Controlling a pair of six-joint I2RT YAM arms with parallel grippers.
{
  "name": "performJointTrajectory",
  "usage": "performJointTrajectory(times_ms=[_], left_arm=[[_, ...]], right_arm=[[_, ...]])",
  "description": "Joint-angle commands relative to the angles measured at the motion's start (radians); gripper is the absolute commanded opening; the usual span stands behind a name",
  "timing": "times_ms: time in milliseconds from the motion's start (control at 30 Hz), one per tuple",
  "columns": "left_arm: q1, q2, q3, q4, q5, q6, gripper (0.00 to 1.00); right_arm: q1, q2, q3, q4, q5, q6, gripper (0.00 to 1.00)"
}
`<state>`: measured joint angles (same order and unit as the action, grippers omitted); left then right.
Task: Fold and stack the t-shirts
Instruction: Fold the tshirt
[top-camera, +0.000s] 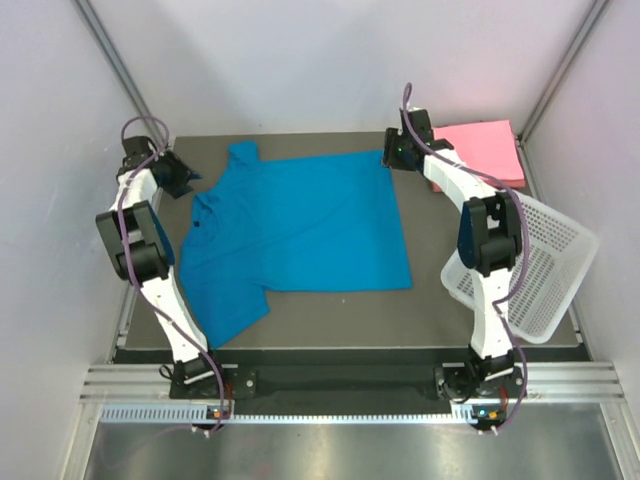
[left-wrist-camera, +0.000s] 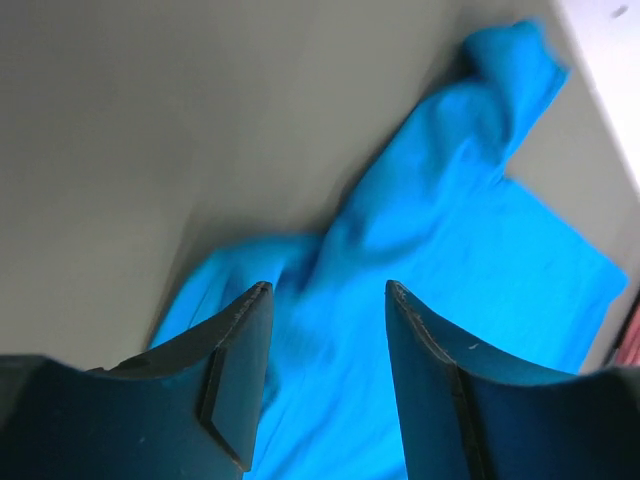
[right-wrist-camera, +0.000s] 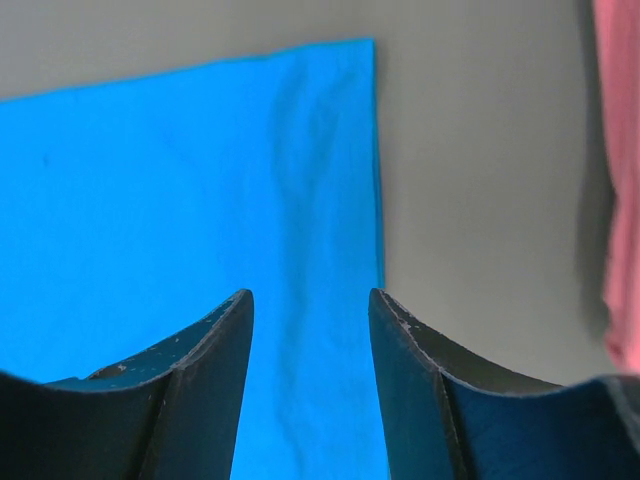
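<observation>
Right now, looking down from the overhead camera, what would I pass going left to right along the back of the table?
left gripper → blue t-shirt → right gripper → folded pink t-shirts

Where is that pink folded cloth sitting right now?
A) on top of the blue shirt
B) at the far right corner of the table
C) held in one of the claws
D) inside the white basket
B: the pink folded shirt lies flat at the far right corner of the table, beyond the white basket and clear of the blue t-shirt; neither wrist view shows it between the fingers.
</observation>
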<state>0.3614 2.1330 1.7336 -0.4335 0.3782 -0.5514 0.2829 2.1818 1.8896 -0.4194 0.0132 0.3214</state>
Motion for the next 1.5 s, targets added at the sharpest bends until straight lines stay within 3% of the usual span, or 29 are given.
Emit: performJointTrajectory(times_ms=[0,167,333,633,933,1000,1133,1200,1233,1267,1333,1433,1467], left_arm=[[-0.013,0.108,0.171,0.127,0.112,-0.021,0.53],[-0.044,0.254,0.332,0.263,0.183,-0.108,0.53],[-0.073,0.386,0.457,0.288,0.188,-0.120,0.52],[-0.142,0.492,0.503,0.371,0.183,-0.099,0.52],[-0.157,0.541,0.529,0.516,0.137,-0.185,0.50],[-0.171,0.548,0.541,0.533,0.133,-0.185,0.49],[-0.183,0.553,0.557,0.553,0.122,-0.171,0.35],[-0.187,0.551,0.560,0.571,0.120,-0.173,0.22],[-0.187,0.550,0.561,0.576,0.120,-0.177,0.17],[-0.188,0.544,0.561,0.581,0.119,-0.180,0.03],[-0.190,0.535,0.564,0.582,0.116,-0.180,0.00],[-0.193,0.499,0.564,0.562,0.103,-0.153,0.00],[-0.193,0.478,0.564,0.553,0.097,-0.125,0.00]], right_arm=[[-0.022,0.059,0.081,0.157,-0.059,0.089,0.50],[-0.054,0.168,0.114,0.283,-0.076,0.197,0.49],[-0.070,0.260,0.184,0.358,-0.147,0.225,0.49],[-0.076,0.386,0.293,0.398,-0.131,0.268,0.49],[-0.077,0.452,0.345,0.412,-0.052,0.314,0.50],[-0.077,0.463,0.356,0.410,-0.041,0.329,0.50],[-0.085,0.489,0.373,0.412,-0.048,0.363,0.50],[-0.088,0.498,0.396,0.438,-0.044,0.367,0.46],[-0.088,0.506,0.402,0.441,-0.045,0.367,0.38],[-0.091,0.510,0.407,0.447,-0.050,0.378,0.33],[-0.096,0.516,0.408,0.476,-0.056,0.384,0.16],[-0.097,0.510,0.408,0.514,-0.068,0.377,0.00],[-0.099,0.507,0.408,0.521,-0.068,0.370,0.00]])
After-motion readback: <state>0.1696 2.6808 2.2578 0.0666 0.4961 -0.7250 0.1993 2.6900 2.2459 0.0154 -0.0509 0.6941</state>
